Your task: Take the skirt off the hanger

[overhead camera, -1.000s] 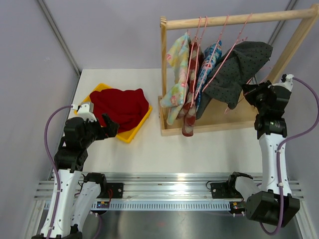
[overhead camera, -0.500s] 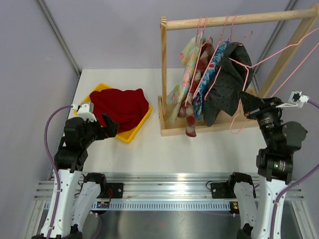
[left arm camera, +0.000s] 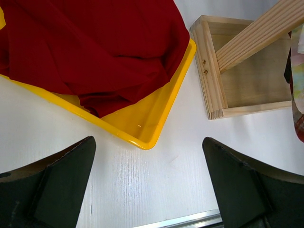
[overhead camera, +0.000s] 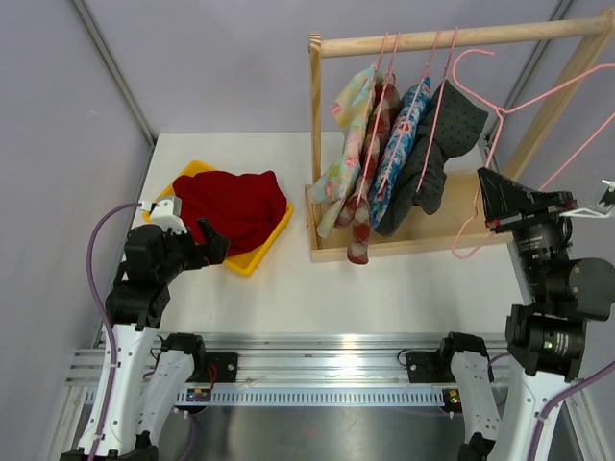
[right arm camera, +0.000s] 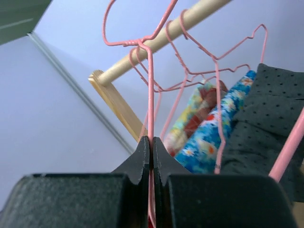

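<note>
We are looking at a white surface carrying a wooden rack at 1 o'clock, where the dark dotted skirt is hanging. At 10 o'clock our left tool is hovering, released, over a yellow tray. At 3 o'clock our right tool is clenching a bare pink hanger.

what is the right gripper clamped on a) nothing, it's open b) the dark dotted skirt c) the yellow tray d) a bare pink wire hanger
D: the right wrist view shows the right gripper shut on the wire of a pink hanger carrying no cloth.
</note>
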